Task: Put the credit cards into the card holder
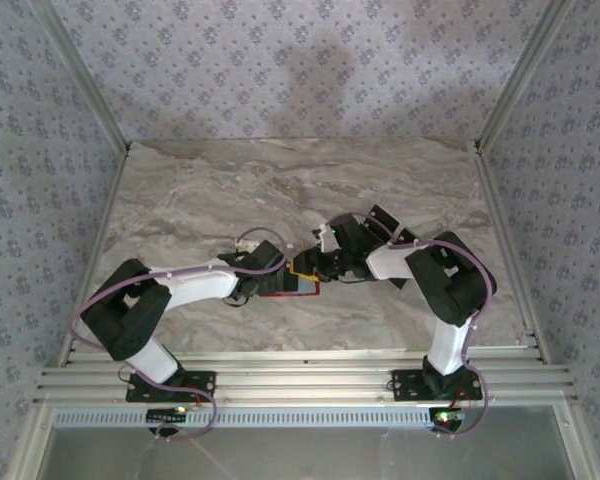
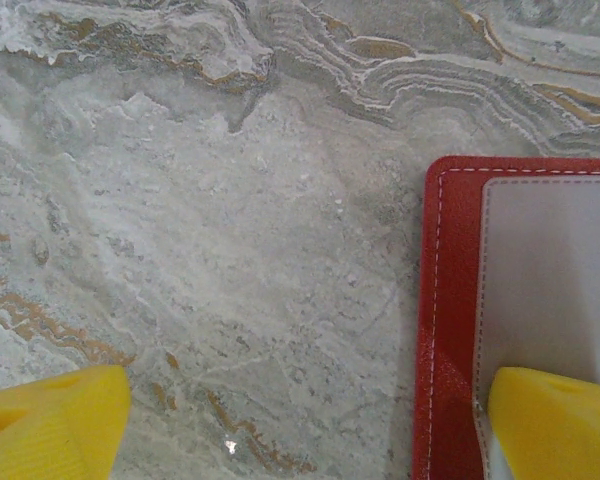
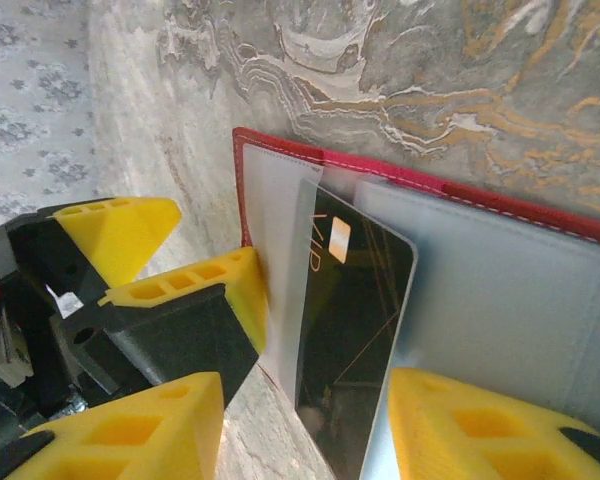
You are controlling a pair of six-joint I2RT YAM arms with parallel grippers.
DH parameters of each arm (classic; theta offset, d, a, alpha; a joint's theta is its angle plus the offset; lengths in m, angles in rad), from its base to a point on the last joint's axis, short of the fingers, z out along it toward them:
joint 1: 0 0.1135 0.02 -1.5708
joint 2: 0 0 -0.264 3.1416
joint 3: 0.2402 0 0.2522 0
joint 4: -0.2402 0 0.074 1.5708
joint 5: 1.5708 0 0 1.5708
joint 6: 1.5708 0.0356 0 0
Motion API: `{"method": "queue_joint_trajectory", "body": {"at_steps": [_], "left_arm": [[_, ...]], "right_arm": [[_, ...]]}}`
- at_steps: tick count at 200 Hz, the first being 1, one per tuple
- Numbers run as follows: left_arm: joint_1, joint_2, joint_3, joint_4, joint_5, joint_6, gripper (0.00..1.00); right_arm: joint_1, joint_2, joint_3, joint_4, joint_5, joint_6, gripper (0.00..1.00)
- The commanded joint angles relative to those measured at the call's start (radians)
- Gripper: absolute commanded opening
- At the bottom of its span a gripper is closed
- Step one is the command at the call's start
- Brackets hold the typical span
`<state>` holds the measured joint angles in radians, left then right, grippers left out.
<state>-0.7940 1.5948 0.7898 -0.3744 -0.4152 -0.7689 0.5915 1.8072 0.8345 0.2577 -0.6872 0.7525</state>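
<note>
Soft, even light falls from above in the overhead view. The pale worktop [image 1: 280, 180] looks slightly washed out, and the whole picture is grainy and low in detail. A faint, blurred shadow darkens the back wall [image 1: 310, 60]. Both wrist views are brighter and warmer. The marble veins are sharp there, while the yellow fingers [image 2: 50, 425] of the left gripper [image 2: 305, 400] are soft and out of focus. The dark credit card [image 3: 355, 330] carries a dull sheen.

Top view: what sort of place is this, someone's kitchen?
Probably a robot test booth, not a kitchen: two robot arms bolted to a metal rail, a marble-patterned table, and flowered walls held in metal posts.
</note>
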Motion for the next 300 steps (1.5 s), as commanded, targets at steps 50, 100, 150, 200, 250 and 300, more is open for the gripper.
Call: {"method": "queue_joint_trajectory", "body": {"at_steps": [50, 100, 150, 200, 250, 300], "left_arm": [[0.030, -0.031, -0.034, -0.153, -0.033, 0.024, 0.94], [0.084, -0.113, -0.029, -0.166, -0.021, 0.052, 0.96], [0.132, -0.154, -0.066, -0.131, 0.001, 0.069, 0.98], [0.163, -0.160, -0.074, -0.132, -0.004, 0.062, 0.99], [0.168, -0.123, -0.068, -0.111, 0.008, 0.071, 0.99], [0.168, -0.076, -0.054, -0.090, 0.022, 0.081, 0.99]], "right_arm": [[0.028, -0.166, 0.160, -0.514, 0.272, -0.208, 0.51], [0.138, -0.110, 0.310, -0.722, 0.478, -0.290, 0.43], [0.194, -0.008, 0.415, -0.759, 0.515, -0.309, 0.28], [0.202, 0.066, 0.462, -0.770, 0.526, -0.316, 0.15], [0.209, 0.136, 0.507, -0.778, 0.525, -0.322, 0.14], [0.214, 0.197, 0.549, -0.781, 0.508, -0.325, 0.14]]}}
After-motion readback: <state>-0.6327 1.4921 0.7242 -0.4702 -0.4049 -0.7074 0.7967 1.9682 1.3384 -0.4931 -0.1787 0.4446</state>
